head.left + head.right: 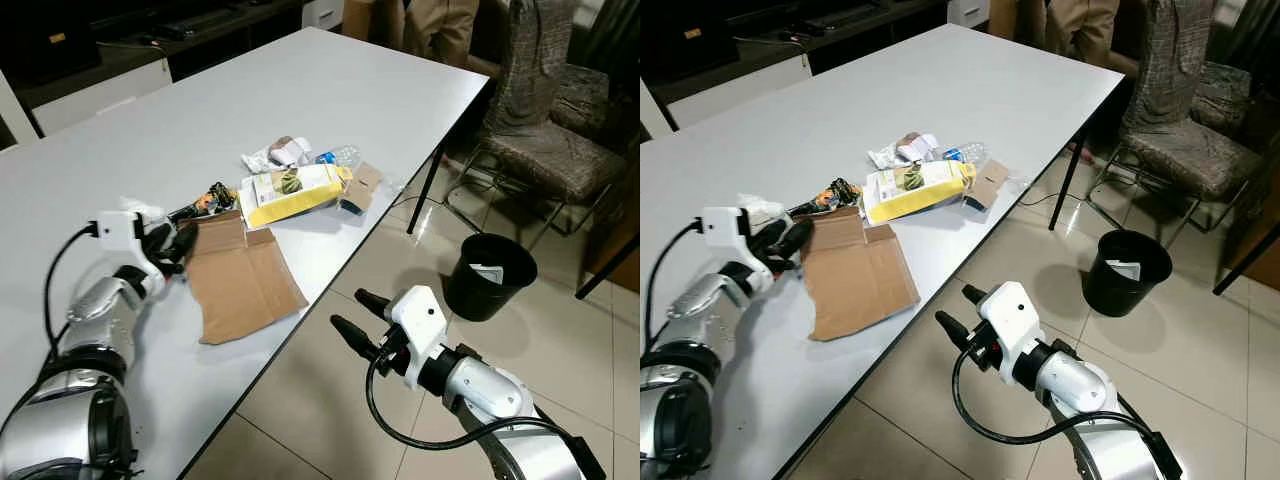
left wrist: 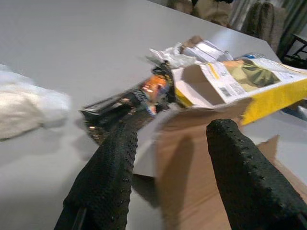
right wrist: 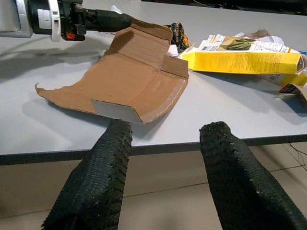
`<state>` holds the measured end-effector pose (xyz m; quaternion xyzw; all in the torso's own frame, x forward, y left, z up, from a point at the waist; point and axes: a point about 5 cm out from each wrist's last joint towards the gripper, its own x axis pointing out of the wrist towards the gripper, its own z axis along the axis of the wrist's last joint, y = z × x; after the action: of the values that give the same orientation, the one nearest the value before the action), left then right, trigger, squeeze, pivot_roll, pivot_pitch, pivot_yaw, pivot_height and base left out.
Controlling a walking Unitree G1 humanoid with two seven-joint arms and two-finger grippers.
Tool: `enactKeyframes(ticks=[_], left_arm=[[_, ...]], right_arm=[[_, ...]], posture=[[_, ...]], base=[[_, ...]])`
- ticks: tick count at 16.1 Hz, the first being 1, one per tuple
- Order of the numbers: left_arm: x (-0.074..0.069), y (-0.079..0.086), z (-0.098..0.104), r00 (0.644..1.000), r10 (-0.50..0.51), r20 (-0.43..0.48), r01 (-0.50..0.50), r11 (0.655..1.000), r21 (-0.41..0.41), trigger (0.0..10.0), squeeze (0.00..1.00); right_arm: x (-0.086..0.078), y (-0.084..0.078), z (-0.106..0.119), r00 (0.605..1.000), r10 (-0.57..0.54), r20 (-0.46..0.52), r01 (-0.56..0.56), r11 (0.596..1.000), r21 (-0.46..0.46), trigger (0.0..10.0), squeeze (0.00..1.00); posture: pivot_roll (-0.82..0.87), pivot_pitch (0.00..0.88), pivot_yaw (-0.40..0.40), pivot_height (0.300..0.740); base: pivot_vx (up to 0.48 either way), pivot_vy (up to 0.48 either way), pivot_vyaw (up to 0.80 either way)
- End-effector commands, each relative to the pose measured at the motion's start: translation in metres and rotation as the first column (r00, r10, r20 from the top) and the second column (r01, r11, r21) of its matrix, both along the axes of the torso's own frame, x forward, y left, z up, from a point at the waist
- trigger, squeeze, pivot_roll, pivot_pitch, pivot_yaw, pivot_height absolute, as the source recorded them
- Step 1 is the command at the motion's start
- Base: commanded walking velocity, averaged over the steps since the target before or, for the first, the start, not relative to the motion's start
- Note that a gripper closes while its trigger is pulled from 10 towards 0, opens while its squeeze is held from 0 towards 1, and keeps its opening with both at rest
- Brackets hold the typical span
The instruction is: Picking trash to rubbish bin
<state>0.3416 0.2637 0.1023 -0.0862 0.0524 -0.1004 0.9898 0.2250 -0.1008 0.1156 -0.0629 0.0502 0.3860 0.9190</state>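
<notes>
A white wad (image 2: pixel 24 108) is seen by the left wrist. The yellow box (image 1: pixel 290 193) lies pointing toward two o'clock. Left gripper (image 2: pixel 172 163) and right gripper (image 3: pixel 165 139) are spread, empty.

A lived-in home room with a work or dining table

A long white table (image 1: pixel 200 130) on thin black legs stands on a floor of large beige tiles (image 1: pixel 560 340); to its right, near the far end, sits a worn upholstered chair with a metal frame (image 1: pixel 550 120). A small black rubbish bin (image 1: pixel 490 275) rests on the tiles just right of the table's edge. At the far left a low dark cabinet (image 1: pixel 120 40) runs along the wall, and a cable trails on the floor under the table.
</notes>
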Motion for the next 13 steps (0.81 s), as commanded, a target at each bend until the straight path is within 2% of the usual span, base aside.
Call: enactKeyframes(ticks=[1, 4, 5, 13], left_arm=[[0.004, -0.006, 0.002, 1.000, -0.029, -0.008, 0.029, 1.000, 0.002, 10.0, 0.00], [0.008, -0.013, 0.002, 0.999, -0.028, -0.025, 0.030, 0.995, 0.098, 10.0, 0.00], [0.008, -0.012, 0.002, 1.000, -0.020, -0.024, 0.022, 0.994, 0.107, 10.0, 0.00], [0.010, -0.017, -0.006, 0.994, 0.016, -0.105, -0.006, 0.995, 0.097, 10.0, 0.00]], right_arm=[[0.002, -0.003, 0.002, 1.000, -0.001, 0.006, 0.001, 1.000, -0.002, 10.0, 0.00], [0.000, -0.004, 0.003, 1.000, 0.001, 0.007, -0.001, 1.000, -0.003, 10.0, 0.00], [-0.001, -0.004, 0.003, 1.000, 0.001, 0.006, -0.001, 1.000, -0.004, 10.0, 0.00], [-0.006, -0.003, 0.003, 1.000, 0.007, -0.004, -0.007, 1.000, -0.003, 10.0, 0.00]], posture=[[-0.15, 0.028, -0.015, 0.740], [-0.17, 0.036, -0.010, 0.740], [-0.17, 0.036, -0.009, 0.740], [-0.18, 0.048, -0.006, 0.740]], base=[[0.000, 0.000, 0.00], [0.000, 0.000, 0.00], [0.000, 0.000, 0.00], [0.000, 0.000, 0.00]])
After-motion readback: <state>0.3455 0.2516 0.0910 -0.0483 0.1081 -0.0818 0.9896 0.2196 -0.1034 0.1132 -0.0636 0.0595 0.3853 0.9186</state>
